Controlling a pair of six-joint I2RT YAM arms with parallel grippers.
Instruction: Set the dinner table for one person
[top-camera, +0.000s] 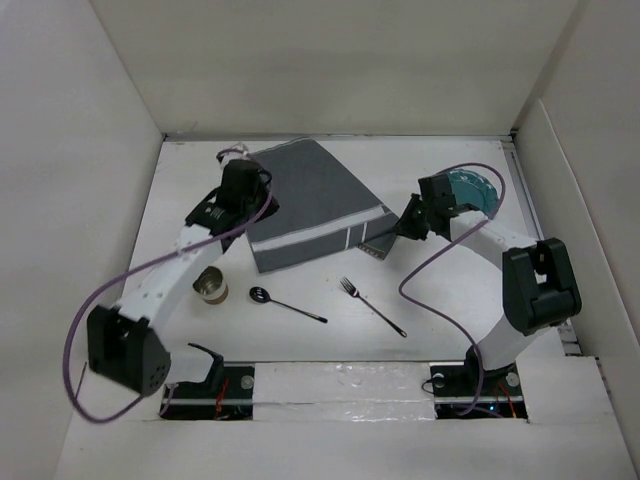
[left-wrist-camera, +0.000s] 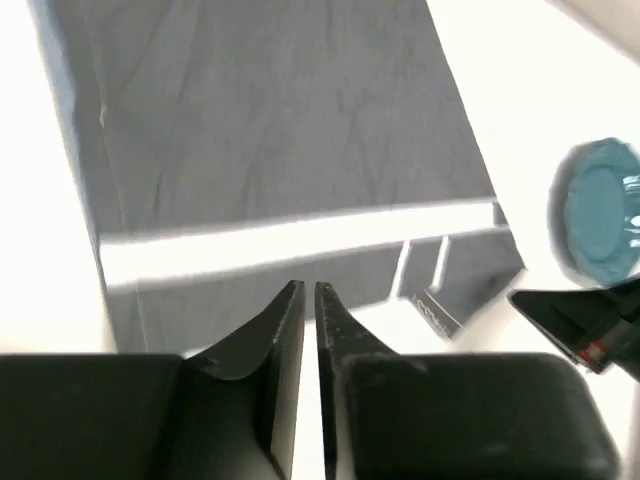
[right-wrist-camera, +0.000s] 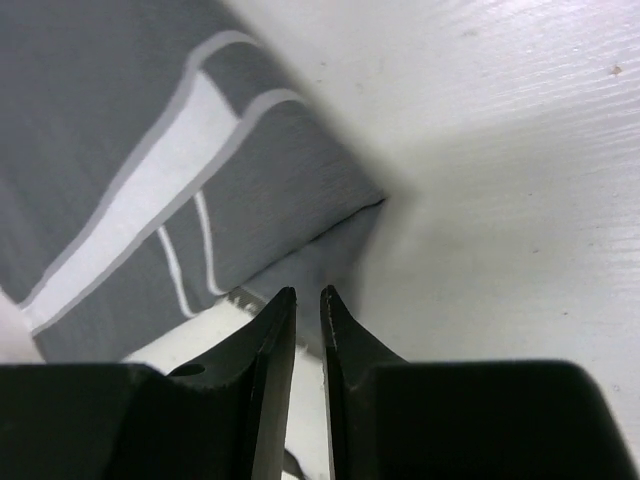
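Well, the big white worktop (top-camera: 440, 290) lies flat under everything, with white walls round it and the two arms fixed at its 6 o'clock edge. Toward 12 o'clock on it lies a grey striped placemat (top-camera: 310, 205). The left fingers (left-wrist-camera: 280, 340) are pressed almost together at the mat's 9 o'clock side; I cannot tell if any cloth is pinched. The right fingers (right-wrist-camera: 270, 340) are open just a crack at the mat's 4 o'clock corner, which curls up a bit just past the tips. Nothing sits between them. A blue plate (top-camera: 478, 188) is at 2 o'clock. A cup (top-camera: 210, 286), a spoon (top-camera: 285, 304) and a fork (top-camera: 372, 305) lie toward 6 o'clock.
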